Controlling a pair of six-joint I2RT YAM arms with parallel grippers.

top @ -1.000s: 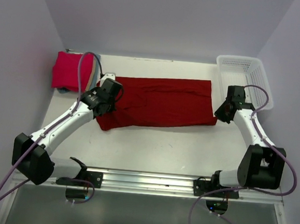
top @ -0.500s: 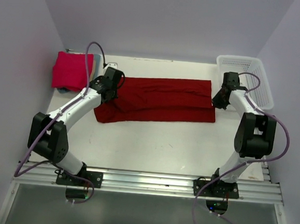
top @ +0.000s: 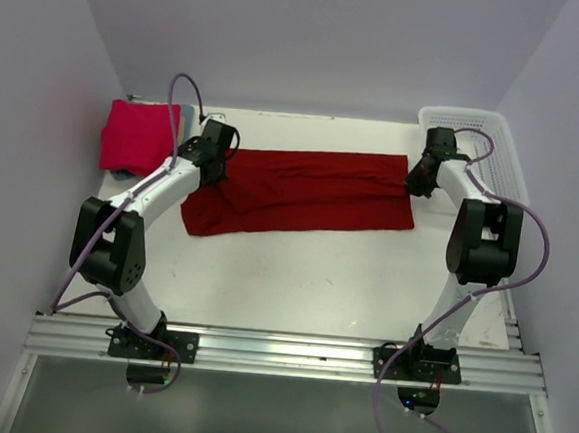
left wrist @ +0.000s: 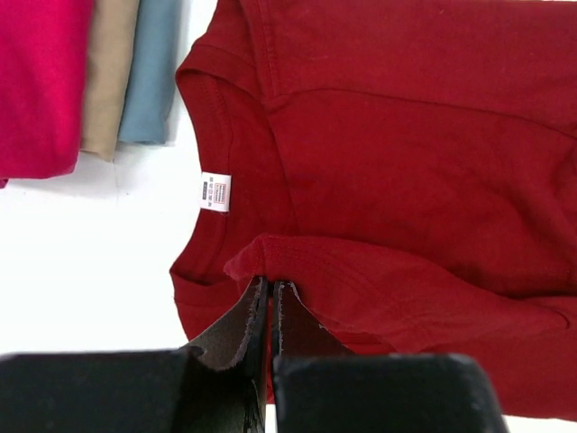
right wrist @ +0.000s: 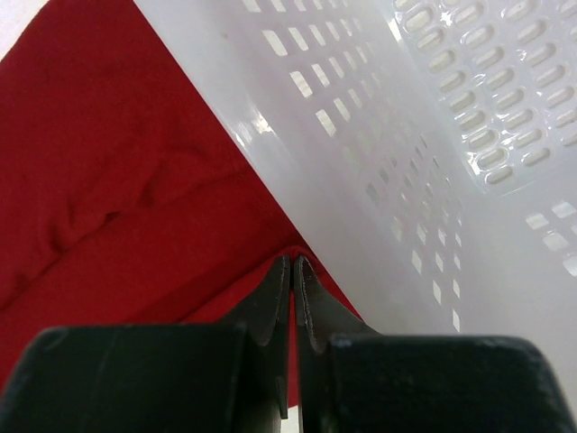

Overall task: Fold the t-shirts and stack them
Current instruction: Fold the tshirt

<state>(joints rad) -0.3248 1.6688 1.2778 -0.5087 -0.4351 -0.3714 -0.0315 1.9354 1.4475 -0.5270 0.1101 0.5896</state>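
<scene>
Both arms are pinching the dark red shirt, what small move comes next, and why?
Probably open both and release: the left fingers and right fingers each pinch the dark red t-shirt near the middle of its width, so the lengthwise fold looks laid.

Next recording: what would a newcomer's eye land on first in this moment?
A dark red t-shirt lies stretched across the middle of the table, the left fingers pinched on its collar end and the right fingers on the opposite end. A folded pinkish-red t-shirt lies at the far left corner, and a white mesh basket sits at the far right.
</scene>
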